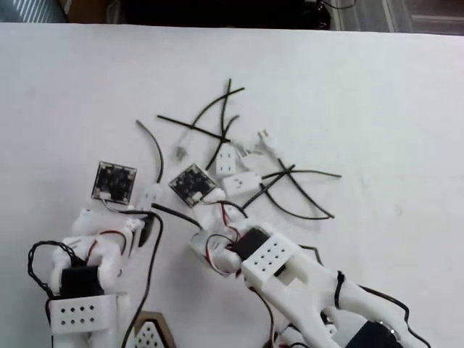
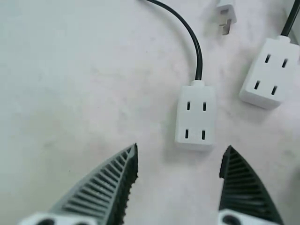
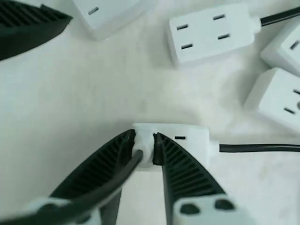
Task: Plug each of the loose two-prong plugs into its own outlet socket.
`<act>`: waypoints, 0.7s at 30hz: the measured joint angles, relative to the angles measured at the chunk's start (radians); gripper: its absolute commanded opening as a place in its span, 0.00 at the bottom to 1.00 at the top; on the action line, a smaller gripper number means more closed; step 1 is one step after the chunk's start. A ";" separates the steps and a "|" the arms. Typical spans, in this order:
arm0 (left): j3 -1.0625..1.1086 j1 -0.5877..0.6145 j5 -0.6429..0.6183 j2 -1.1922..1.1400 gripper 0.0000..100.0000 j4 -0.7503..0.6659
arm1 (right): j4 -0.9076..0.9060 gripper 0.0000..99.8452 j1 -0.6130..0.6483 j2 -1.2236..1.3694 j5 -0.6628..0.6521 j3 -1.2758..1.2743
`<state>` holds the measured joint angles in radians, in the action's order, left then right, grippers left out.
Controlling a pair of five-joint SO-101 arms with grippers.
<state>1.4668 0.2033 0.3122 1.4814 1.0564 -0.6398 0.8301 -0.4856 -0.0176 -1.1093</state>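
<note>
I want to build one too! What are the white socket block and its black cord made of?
The white socket block looks like hard, smooth plastic: crisp moulded edges and slots. Its black cord seems rubbery or vinyl-coated, since it bends in a smooth curve.

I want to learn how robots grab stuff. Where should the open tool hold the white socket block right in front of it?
Grip the socket block by its two long sides, coming down from above with the left tool. It lies flat, slots up, and looks narrow enough to fit between the open fingers. The cord leaves the far end, so stay near the close end.
</note>
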 measured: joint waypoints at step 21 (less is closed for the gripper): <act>0.000 0.000 0.000 0.000 0.28 0.000 | -0.315 0.02 -0.078 -0.407 0.026 0.074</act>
<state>1.4668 0.2033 0.3122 1.4814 1.0564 -0.9544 0.7518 -0.8922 0.0084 -1.0357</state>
